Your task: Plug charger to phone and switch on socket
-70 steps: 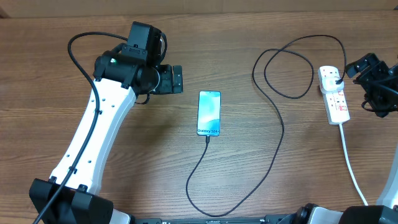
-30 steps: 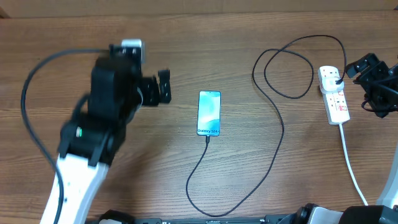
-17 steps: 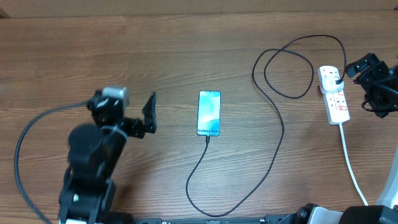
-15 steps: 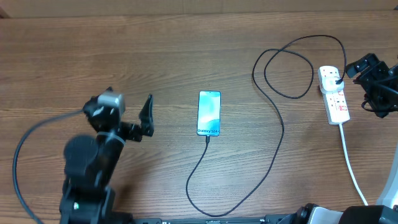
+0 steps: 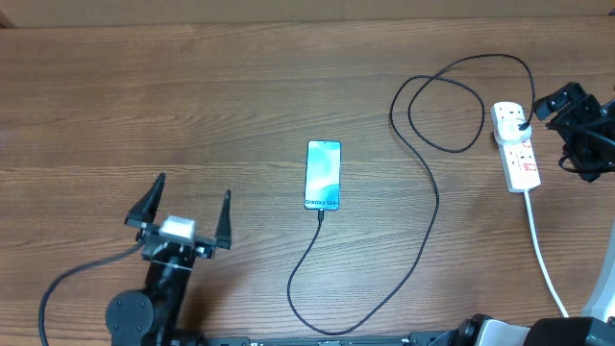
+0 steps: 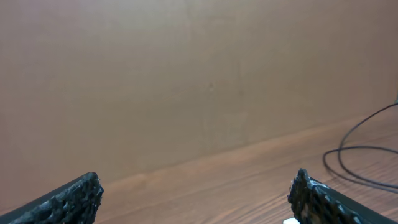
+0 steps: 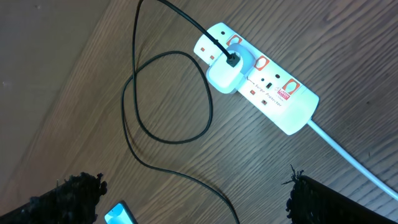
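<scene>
The phone (image 5: 323, 175) lies face up mid-table, screen lit; a corner of it shows in the right wrist view (image 7: 121, 214). The charger cable (image 5: 434, 207) meets the phone's bottom edge, loops toward the front, then runs back right to its plug (image 5: 522, 122) in the socket (image 5: 519, 154). The right wrist view shows the socket (image 7: 280, 93) with the plug (image 7: 227, 71) seated in its middle outlet. My left gripper (image 5: 193, 185) is open and empty, front left of the phone; in its wrist view (image 6: 198, 180) it faces the back wall. My right gripper (image 7: 194, 180) (image 5: 577, 115) is open, just right of the socket.
The socket's white cord (image 5: 543, 259) runs toward the front right edge. A loop of the black cable (image 5: 447, 111) lies between phone and socket; part shows in the left wrist view (image 6: 367, 155). A brown wall (image 6: 186, 74) stands behind the table.
My left arm has drawn back from beside the phone's upper left to the front left of the table, its open gripper now pointing at the back wall. The right arm has not moved.
</scene>
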